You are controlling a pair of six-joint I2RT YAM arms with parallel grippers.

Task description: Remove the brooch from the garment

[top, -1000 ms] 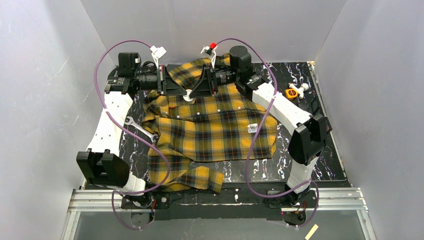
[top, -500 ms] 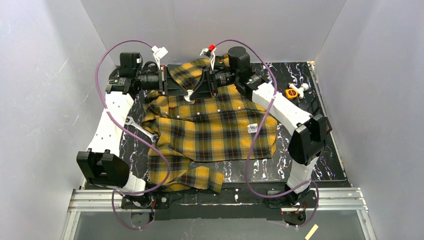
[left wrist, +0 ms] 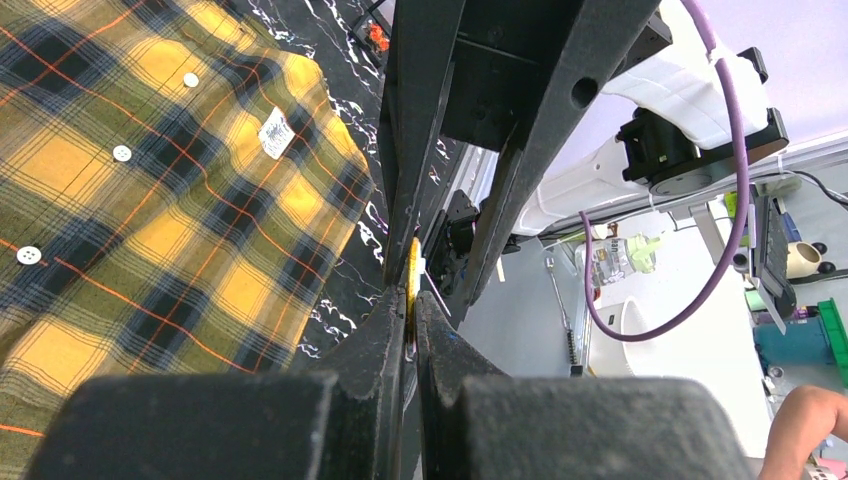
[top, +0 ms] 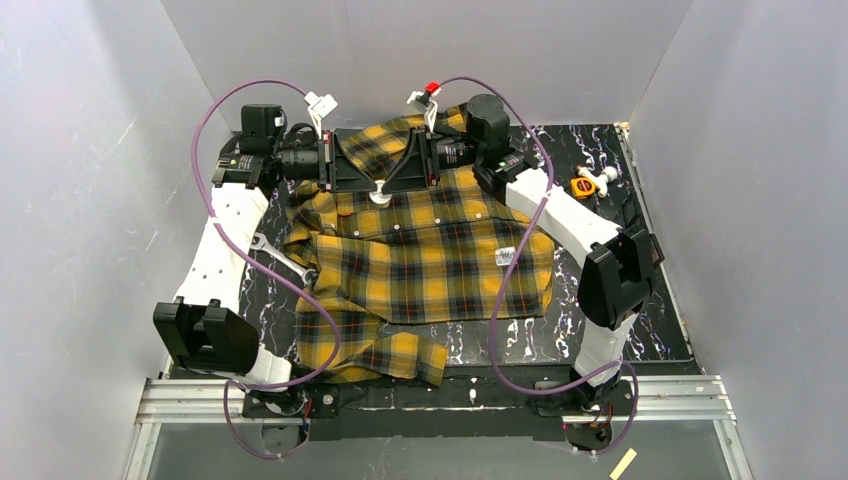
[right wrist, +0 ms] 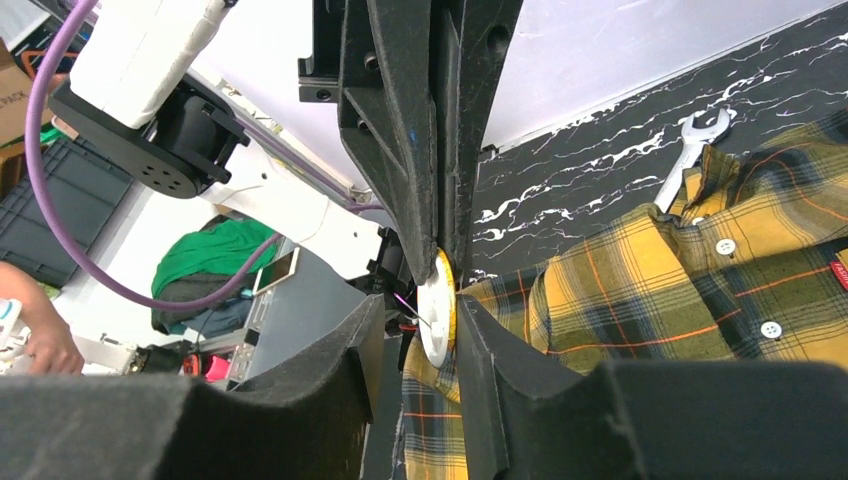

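Pins brooch in clamped jaws of left gripper (left wrist: 410, 302), brackets brooch (right wrist: 437, 322) between slightly parted jaws of right gripper (right wrist: 420, 312); risks dropped brooch on skewed pull.

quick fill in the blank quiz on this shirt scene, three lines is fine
1. The plaid shirt on the black table is black and ____.
2. The silver tool beside the shirt, on the left arm's side, is a ____.
3. The left pincer is shut on the small white ____, not on the label.
Missing words: yellow; wrench; brooch.
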